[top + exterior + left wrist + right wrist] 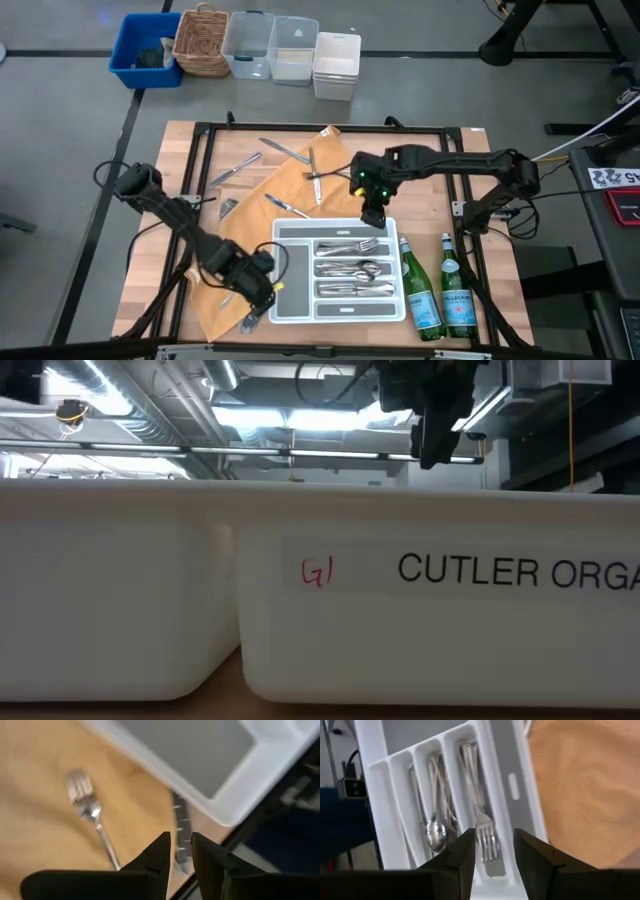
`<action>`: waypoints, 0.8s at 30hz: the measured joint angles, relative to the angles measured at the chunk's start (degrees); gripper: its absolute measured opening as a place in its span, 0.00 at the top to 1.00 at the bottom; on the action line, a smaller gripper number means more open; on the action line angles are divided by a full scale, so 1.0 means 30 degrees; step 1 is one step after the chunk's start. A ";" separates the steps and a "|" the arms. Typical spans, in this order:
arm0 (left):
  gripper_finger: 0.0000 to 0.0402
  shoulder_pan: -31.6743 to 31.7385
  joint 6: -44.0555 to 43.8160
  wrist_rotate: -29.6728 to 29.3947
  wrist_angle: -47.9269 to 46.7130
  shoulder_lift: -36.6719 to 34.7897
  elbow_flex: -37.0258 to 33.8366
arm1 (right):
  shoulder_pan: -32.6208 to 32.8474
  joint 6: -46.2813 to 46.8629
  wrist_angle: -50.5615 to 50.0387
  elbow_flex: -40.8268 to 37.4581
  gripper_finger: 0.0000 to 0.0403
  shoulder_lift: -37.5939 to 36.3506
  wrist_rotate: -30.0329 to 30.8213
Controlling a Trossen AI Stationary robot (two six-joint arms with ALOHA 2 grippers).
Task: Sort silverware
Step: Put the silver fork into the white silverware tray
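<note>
The silverware is partly sorted in the white divided tray [285, 300]: forks [482, 832], spoons [436, 832] and knives [355, 289] lie in separate compartments. More pieces lie loose on an orange-tan cloth, among them a knife [235, 168], others [313, 175] and a fork [90, 812]. My left gripper [181, 847] hovers open and empty, by a narrow gap, just left of the tray. My right gripper [494, 845] hangs open and empty over the fork compartment, near the tray's far right side [373, 215].
Two green bottles [420, 295] [457, 295] stand right of the tray. Black frame rails [300, 130] run around the tabletop. On the floor past the far edge stand a blue bin [145, 50], a wicker basket [200, 40] and clear containers [270, 45]. The low view is filled by the tray's wall [320, 600].
</note>
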 joint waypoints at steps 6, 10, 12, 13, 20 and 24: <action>0.80 -0.1539 -0.4143 -0.1098 -0.0090 0.0184 -0.1513 | 0.1568 -0.0029 0.0498 0.0000 0.66 0.0000 0.0863; 0.75 -0.1820 -0.4450 -0.1129 -0.0075 0.0372 -0.2729 | 0.2496 0.0015 0.0570 0.0000 0.66 0.0000 0.0970; 0.73 -0.1788 -0.4718 -0.1157 -0.0122 0.0379 -0.3306 | 0.2949 0.0015 0.0630 0.0000 0.66 0.0000 0.0979; 0.72 -0.1708 -0.4813 -0.1211 -0.0148 0.0376 -0.3548 | 0.3154 0.0022 0.0716 0.0000 0.66 0.0000 0.0979; 0.70 -0.1375 -0.4602 -0.1262 0.2152 0.0379 -0.5072 | 0.4471 0.0589 0.1653 0.0000 0.66 0.0000 0.0979; 0.72 -0.1390 -0.5158 -0.1267 0.2919 0.0379 -0.5914 | 0.4961 0.1132 0.1941 0.0000 0.66 0.0000 0.0975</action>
